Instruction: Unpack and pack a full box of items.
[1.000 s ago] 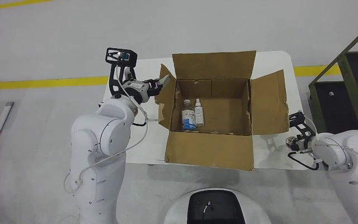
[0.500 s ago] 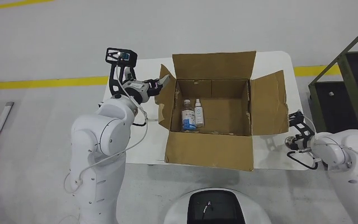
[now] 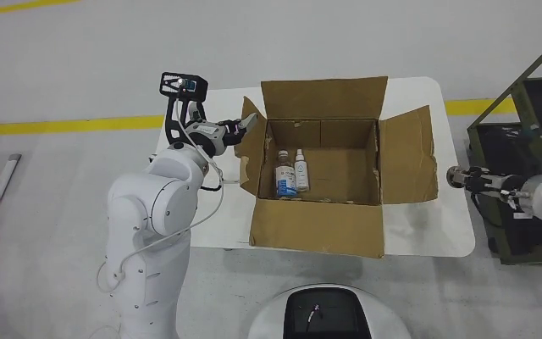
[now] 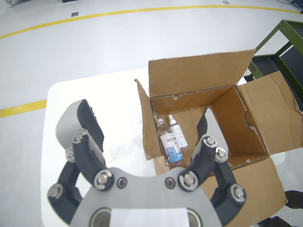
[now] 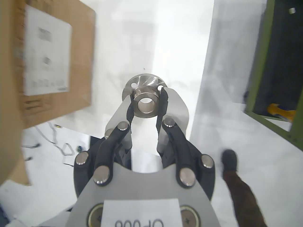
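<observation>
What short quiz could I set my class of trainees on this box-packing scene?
1. True or false: the left hand is shut on a bottle.
2. What does the right hand hold? A) a tape roll B) a metal flange C) nothing
3. How many items lie inside the cardboard box?
Key: 1 false, it is open and empty. 2 B. 3 two: a clear bottle and a white spray bottle.
</observation>
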`<state>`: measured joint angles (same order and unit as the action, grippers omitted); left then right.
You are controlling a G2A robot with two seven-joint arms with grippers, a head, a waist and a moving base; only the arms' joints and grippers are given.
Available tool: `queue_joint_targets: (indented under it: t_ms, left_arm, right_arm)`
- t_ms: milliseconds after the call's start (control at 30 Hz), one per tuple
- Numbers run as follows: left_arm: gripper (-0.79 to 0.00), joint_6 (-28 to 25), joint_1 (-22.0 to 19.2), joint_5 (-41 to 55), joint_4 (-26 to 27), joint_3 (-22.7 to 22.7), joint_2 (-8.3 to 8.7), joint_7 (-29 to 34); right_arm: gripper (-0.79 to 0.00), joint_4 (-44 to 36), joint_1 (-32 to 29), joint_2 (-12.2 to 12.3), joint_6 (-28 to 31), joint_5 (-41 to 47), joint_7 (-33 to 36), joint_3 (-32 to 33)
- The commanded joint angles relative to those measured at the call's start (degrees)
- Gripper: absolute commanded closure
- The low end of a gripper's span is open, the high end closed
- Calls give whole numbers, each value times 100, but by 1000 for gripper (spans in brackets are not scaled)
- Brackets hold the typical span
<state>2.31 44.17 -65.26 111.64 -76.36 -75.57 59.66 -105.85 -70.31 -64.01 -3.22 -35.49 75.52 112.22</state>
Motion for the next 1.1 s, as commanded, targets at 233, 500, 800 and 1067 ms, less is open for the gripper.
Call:
queue_joint_targets:
  t_ms: [233,500,800,1067]
  left_arm:
    - [-785,0,0,0,0,0,0,0]
    - [-785,0,0,0,0,0,0,0]
    - [-785,0,0,0,0,0,0,0]
    - [-785,0,0,0,0,0,0,0]
  right_arm:
    - [0,-553,95,54,-28,2255,-112,606]
    - [0,-1247,487,167,-25,1988,45,-510]
    - [0,-264,1768,83,-478,900,-441,-3207]
    - [0,1433,3051,-259,-1104,-588,-593,-5620]
